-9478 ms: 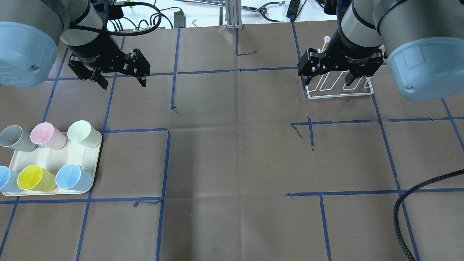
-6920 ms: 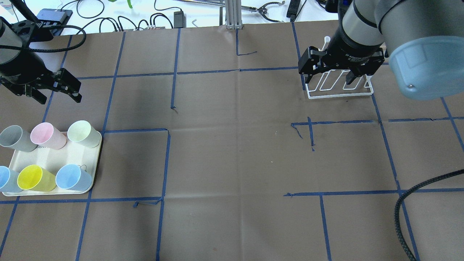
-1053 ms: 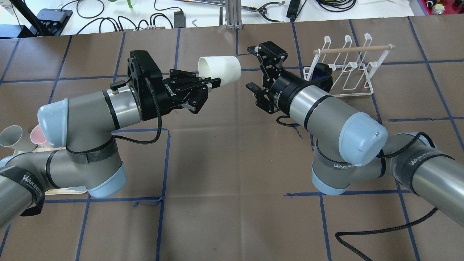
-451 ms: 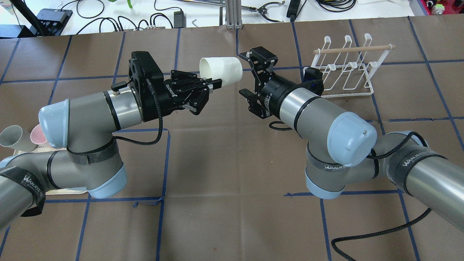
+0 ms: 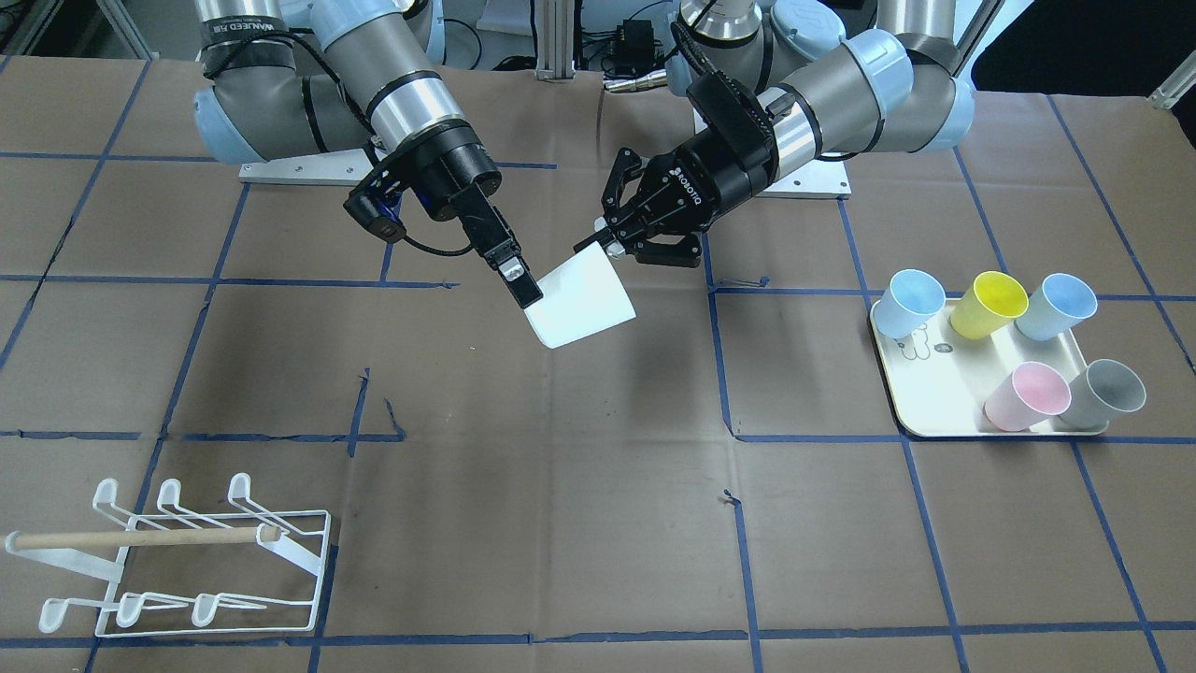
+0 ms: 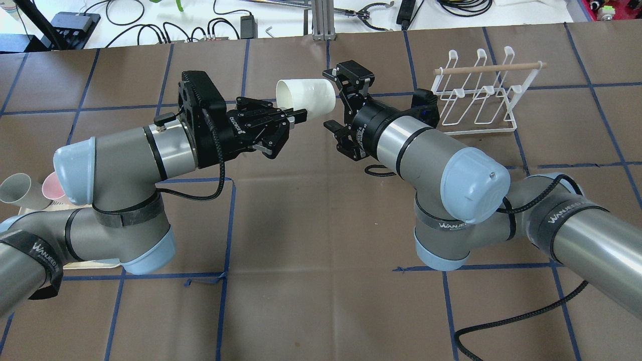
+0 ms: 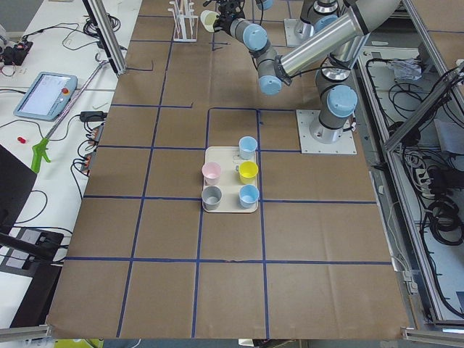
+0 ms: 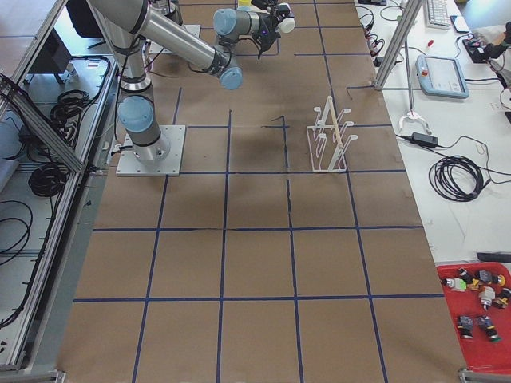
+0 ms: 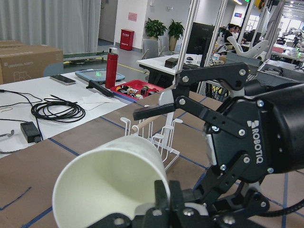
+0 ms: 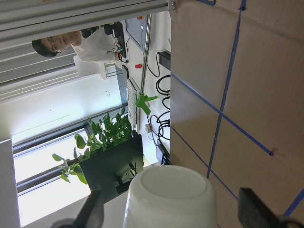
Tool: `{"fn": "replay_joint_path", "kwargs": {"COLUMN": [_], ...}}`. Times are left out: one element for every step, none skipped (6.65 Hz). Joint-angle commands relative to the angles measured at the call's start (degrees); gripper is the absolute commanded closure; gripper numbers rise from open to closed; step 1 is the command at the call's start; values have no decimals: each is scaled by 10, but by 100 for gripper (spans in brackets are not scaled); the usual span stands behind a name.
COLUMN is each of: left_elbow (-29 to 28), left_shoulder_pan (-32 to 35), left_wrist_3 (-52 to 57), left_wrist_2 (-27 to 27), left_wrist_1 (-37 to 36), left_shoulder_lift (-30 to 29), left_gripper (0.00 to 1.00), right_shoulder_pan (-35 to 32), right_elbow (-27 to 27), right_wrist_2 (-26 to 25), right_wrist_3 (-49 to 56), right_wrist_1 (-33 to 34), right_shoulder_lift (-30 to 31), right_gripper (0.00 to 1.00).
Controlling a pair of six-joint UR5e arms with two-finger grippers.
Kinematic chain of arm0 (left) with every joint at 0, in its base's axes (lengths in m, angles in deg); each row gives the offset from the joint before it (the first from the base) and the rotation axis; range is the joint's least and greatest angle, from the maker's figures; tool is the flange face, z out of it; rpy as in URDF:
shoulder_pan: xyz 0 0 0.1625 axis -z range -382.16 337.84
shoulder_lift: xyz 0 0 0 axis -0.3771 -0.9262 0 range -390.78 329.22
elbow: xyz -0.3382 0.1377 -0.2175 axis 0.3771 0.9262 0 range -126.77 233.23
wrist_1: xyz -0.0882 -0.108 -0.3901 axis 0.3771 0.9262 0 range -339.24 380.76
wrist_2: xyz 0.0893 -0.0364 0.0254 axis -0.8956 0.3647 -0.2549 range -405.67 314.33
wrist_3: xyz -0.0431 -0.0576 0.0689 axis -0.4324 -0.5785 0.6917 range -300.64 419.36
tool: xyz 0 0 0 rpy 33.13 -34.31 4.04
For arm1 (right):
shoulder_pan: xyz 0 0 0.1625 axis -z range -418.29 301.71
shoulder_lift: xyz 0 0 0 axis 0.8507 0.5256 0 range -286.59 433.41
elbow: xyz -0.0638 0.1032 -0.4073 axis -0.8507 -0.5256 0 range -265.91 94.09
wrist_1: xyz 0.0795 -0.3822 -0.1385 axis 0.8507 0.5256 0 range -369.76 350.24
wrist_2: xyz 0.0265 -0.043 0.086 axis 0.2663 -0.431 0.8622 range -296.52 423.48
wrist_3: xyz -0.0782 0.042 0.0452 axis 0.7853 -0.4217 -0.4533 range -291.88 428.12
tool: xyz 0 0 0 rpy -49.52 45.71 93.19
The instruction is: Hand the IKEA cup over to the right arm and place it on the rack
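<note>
The white IKEA cup [image 6: 306, 98] lies on its side in the air above mid-table, its mouth toward the left arm. My left gripper [image 6: 295, 114] is shut on the cup's rim wall, which also shows in the left wrist view [image 9: 109, 180]. My right gripper [image 6: 337, 100] is open, with its jaws on either side of the cup's base [image 10: 168, 199]. Neither of its fingers [image 5: 512, 271] touches the cup [image 5: 579, 304]. The white wire rack [image 6: 476, 95] with its wooden dowel stands empty on the table behind the right arm.
A cream tray [image 5: 934, 430] holds several coloured cups at the table's left side, under my left arm in the overhead view. A thick braided cable [image 6: 501, 321] trails over the near right of the table.
My right gripper has moved left toward the cup, and its open jaws now reach the cup's base. The left arm holds the cup still. Much earlier the cup stood on the tray.
</note>
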Motion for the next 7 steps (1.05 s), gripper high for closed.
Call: {"fn": "replay_joint_path", "kwargs": {"left_elbow": [-1,0,0,0,0,-1,-1], "left_shoulder_pan": [0,0,0,0,0,0,0], "left_wrist_3": [-6,-6,-7,-7,-8,-8,-8], "left_wrist_2": [0,0,0,0,0,0,0], "left_wrist_1": [-1,-1,-1,-1,-1,-1,-1], "left_shoulder_lift": [-1,-1,-1,-1,-1,-1,-1], "left_gripper": [97,97,97,97,96,96,96], "right_shoulder_pan": [-15,-22,-22,-22,-22,-22,-22], "right_elbow": [-28,-33,-34,-34,-34,-34,-34], "right_wrist_2": [-1,-2,-1,-1,-1,0,0], "right_wrist_3": [-5,-14,-15,-14,-14,-13,-12], "right_wrist_1": [-1,0,-1,-1,-1,0,1], "right_shoulder_lift": [-28,-34,-35,-34,-34,-34,-33], "right_gripper": [1,1,1,1,5,16,29]}}
